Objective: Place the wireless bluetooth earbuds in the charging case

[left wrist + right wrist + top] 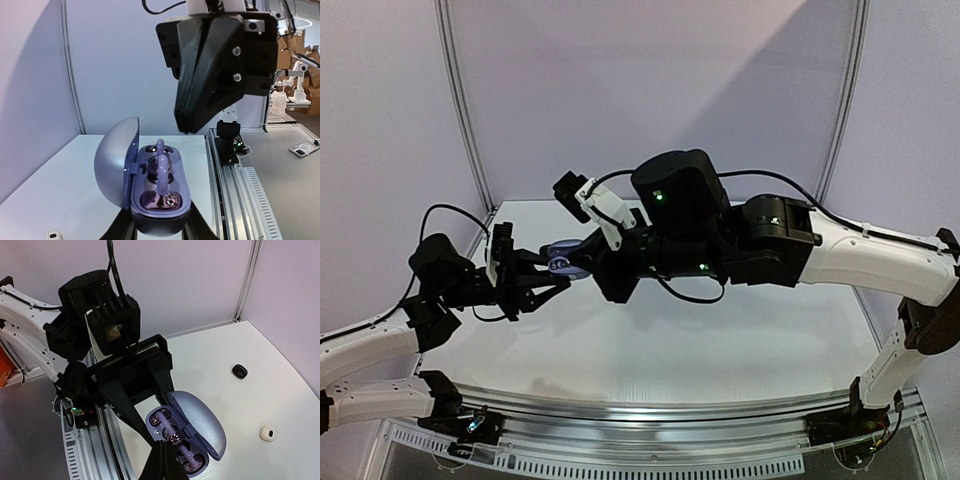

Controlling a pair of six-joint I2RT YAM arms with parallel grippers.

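Presently, in the top view, my left gripper (550, 272) is clamped on the charging case (560, 262), holding it clear of the table (720, 340). My left arm reaches in low from the left, forearm roughly level. My right arm stretches across from the right, wrist bent, with the right gripper (588, 266) just beside the case.

Left wrist view: the case sits between my left fingers (120, 231), its lid (116, 165) swung open to the left. Two lilac earbuds (161, 172) lie in the wells with their stems showing. Whether both are fully seated I cannot tell. My right fingers are pressed together with nothing visible between them, pointing down above the case.

Right wrist view: my closed right fingertips hang over the open case, and contact cannot be confirmed. A black case (239, 371) and a white case (268, 433) lie closed on the table, well apart from the case.

Assessment: this case appears filled. No loose earbuds are in view, but two other cases are.
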